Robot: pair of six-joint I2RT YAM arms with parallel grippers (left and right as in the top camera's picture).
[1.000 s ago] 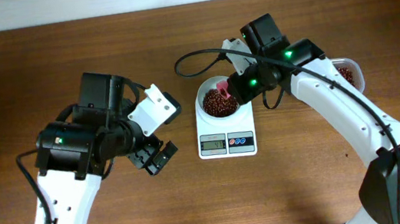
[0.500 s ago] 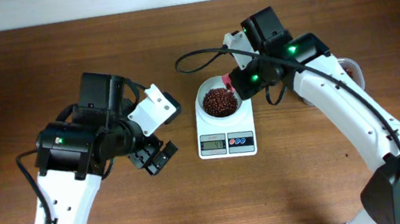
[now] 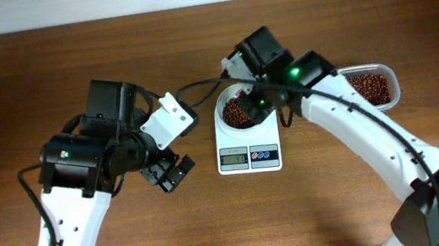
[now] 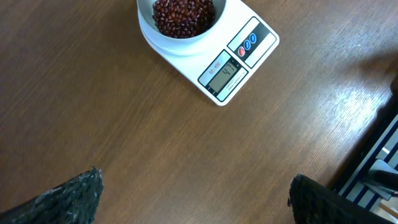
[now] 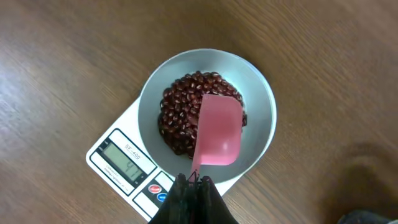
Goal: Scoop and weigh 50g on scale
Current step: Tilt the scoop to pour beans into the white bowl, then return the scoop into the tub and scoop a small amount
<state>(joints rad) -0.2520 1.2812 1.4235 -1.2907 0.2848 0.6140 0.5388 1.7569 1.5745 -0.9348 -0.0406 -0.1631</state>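
The white scale [image 3: 248,146] stands at the table's middle, its round bowl [image 5: 261,99] holding a heap of dark red-brown beans [image 5: 183,115]. My right gripper [image 5: 196,180] is shut on the handle of a pink scoop [image 5: 219,130], which hovers over the beans with none showing on it. In the overhead view the right gripper [image 3: 252,102] is above the bowl's right side. Left of the scale, my left gripper [image 3: 181,143] stands open and holds nothing. The left wrist view shows the scale [image 4: 239,59] and beans [image 4: 183,15] ahead of the wide-apart fingers [image 4: 68,199].
A clear rectangular tub [image 3: 370,86] with more beans sits to the right of the scale, beside the right arm. A black cable [image 3: 201,79] loops behind the bowl. Dark structure [image 4: 373,162] shows past the table edge in the left wrist view.
The right gripper has turned with the scoop, staying over the bowl, and the right arm has shifted left, uncovering the tub. The left arm has not moved.
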